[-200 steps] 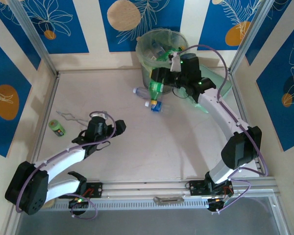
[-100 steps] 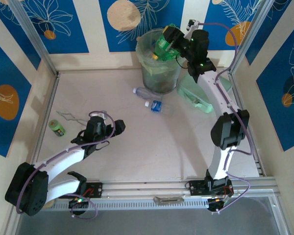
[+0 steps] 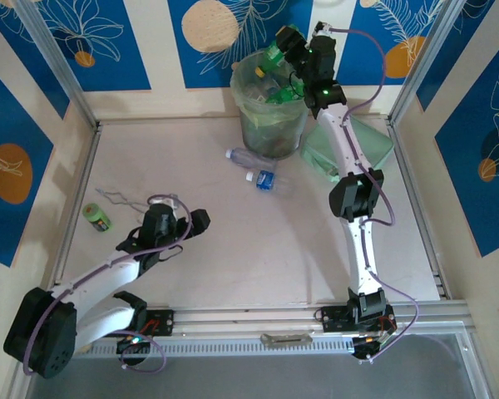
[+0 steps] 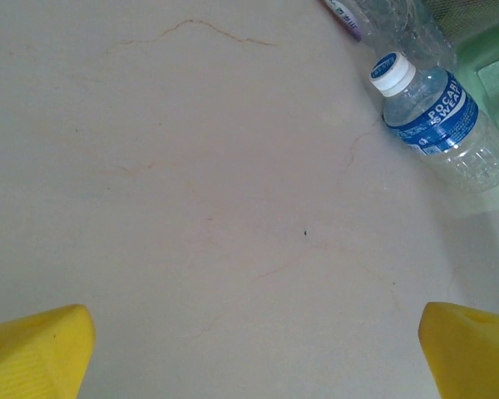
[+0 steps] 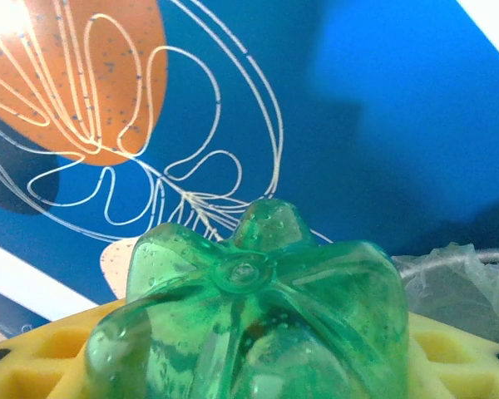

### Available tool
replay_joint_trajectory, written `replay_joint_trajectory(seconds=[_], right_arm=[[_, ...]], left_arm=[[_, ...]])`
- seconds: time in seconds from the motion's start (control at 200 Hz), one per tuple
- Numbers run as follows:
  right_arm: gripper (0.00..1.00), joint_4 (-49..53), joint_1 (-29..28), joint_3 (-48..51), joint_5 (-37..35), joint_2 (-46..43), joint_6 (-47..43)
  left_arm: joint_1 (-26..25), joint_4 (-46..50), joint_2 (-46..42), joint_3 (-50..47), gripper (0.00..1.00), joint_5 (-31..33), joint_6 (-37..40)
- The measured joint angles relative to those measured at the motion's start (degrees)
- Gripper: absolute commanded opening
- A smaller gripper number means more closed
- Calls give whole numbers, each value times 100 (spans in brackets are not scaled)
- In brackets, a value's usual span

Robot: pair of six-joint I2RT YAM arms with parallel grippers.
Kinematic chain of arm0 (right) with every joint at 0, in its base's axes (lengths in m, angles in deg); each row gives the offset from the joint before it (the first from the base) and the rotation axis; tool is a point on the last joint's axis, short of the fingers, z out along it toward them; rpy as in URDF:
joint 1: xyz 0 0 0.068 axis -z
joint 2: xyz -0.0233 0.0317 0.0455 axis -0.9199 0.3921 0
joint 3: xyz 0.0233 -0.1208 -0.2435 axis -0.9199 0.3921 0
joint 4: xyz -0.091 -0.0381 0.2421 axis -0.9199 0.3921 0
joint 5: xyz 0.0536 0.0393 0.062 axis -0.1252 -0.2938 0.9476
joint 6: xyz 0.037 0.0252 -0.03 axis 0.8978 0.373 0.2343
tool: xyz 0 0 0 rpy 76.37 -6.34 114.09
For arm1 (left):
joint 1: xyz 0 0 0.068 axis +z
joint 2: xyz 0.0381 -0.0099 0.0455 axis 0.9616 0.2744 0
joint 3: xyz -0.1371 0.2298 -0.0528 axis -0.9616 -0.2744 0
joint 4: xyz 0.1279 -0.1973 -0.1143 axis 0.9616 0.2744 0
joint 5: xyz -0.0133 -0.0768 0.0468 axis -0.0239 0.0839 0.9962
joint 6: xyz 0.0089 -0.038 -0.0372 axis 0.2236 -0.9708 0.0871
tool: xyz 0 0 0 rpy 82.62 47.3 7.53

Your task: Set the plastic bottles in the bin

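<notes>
My right gripper (image 3: 286, 43) is raised over the far rim of the bin (image 3: 251, 125), a grey-green bucket lined with a pale bag, and is shut on a green plastic bottle (image 3: 273, 58). The right wrist view looks at that bottle's ribbed base (image 5: 249, 307) between yellow fingers (image 5: 453, 353). More bottles lie inside the bin. On the table in front of the bin lie a clear bottle (image 3: 243, 157) and a blue-labelled bottle (image 3: 266, 179), which is also in the left wrist view (image 4: 439, 123). My left gripper (image 3: 168, 219) hovers low over bare table, open and holding nothing, yellow fingertips (image 4: 35, 356) wide apart.
A flat mint-green lid (image 3: 353, 148) lies right of the bin under the right arm. A small green can and a thin bent wire (image 3: 116, 198) sit at the left. Patterned walls close in the table's back and sides.
The right arm has swung the green bottle up from beside the bin's front to above its far rim. The left arm has shifted slightly, still open.
</notes>
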Motion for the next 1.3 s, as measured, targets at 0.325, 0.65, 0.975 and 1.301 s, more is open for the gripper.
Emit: replay_joint_trajectory(seconds=[0.325,0.65,0.975,1.301], right_arm=[[48,457,0,-92,-306,334,422],[86,546,0,-76,-319,341,459],[89,774,39,11,-317,212,245],[90,540,76,1851,-203,-1349,-402]], left_arm=[[0,179,-319,-20,100,2,-42],[0,280,-365,-22,100,4,-42],[0,302,-223,55,100,4,-33],[0,297,33,369,100,2,7]])
